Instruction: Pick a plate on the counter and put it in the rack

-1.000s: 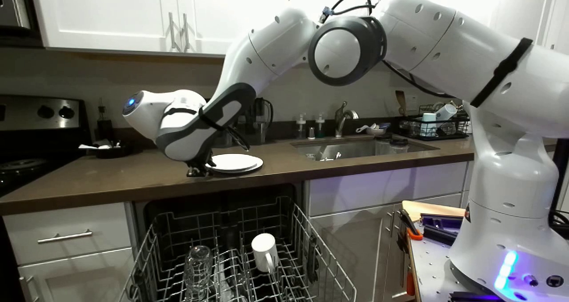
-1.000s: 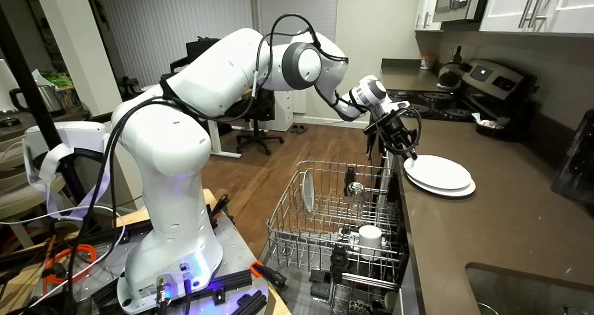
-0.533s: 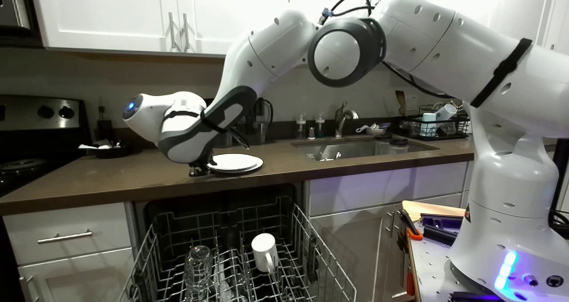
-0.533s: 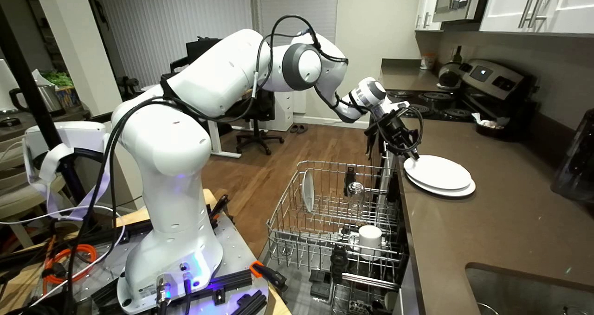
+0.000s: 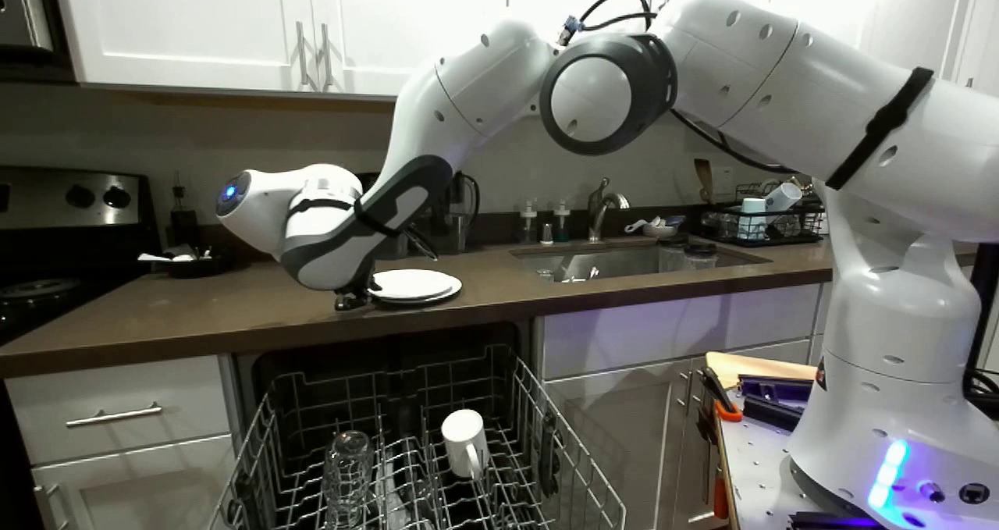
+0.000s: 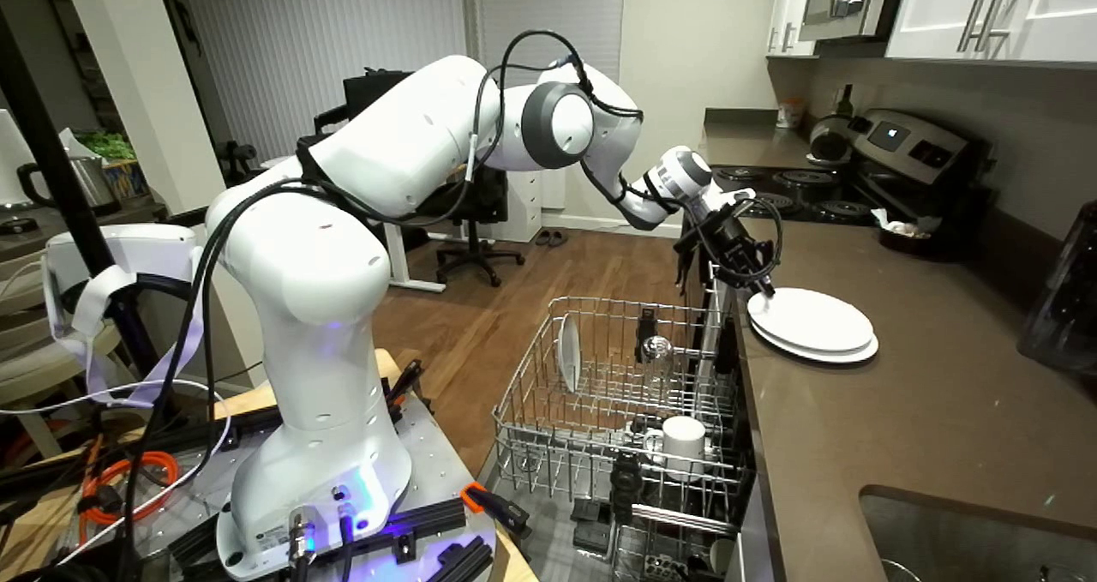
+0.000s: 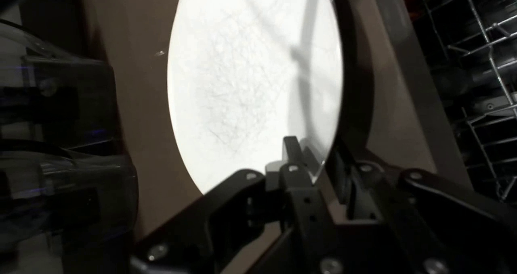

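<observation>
Two white plates lie stacked on the brown counter (image 6: pixel 908 411); the upper plate (image 6: pixel 810 318) is slightly offset on the lower plate (image 6: pixel 857 357). My gripper (image 7: pixel 317 153) straddles the upper plate's near rim. One of its fingers (image 7: pixel 291 149) is above the white face, while the other is outside the rim, dark and partly hidden. A gap shows between the upper finger and the rim, so the jaws stand partly apart. Both exterior views show the gripper (image 5: pixel 355 300) tilted low at the plate's edge. Below the counter, the wire rack (image 5: pixel 570 432) is pulled out.
In the rack are a white mug (image 5: pixel 462 440), an upturned clear glass (image 5: pixel 349 475) and an upright white plate (image 6: pixel 568 355). The counter's front edge runs just beside the gripper. A dark pitcher (image 6: pixel 1063 299) stands behind the plates. The sink (image 5: pixel 624 263) lies farther along.
The arm has come down a little and edged toward the plates. The upper plate has shifted very slightly away from the gripper. The rack's contents have not moved.
</observation>
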`<state>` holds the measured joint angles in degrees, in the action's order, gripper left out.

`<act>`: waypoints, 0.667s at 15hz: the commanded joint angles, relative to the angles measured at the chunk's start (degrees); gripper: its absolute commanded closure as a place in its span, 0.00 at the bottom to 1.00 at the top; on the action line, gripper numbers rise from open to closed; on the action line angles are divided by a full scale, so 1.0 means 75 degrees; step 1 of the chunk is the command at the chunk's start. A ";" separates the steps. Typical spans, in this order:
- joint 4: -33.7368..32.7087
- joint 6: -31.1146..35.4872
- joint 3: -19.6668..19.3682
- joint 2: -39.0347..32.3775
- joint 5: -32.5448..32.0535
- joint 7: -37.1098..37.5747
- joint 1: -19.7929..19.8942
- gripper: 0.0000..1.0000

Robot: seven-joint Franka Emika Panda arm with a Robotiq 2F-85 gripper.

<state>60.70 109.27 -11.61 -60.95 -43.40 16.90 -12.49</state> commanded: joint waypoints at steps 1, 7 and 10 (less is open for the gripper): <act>-0.0318 -0.0264 -0.0052 -0.0181 -0.0142 -0.0232 -0.0037 0.71; -0.0384 -0.0577 -0.0136 -0.0161 -0.0352 -0.0183 -0.0134 0.94; -0.0482 -0.0838 -0.0115 -0.0153 -0.0541 -0.0203 -0.0177 0.93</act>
<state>59.24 105.68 -12.20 -61.16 -45.93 16.90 -13.13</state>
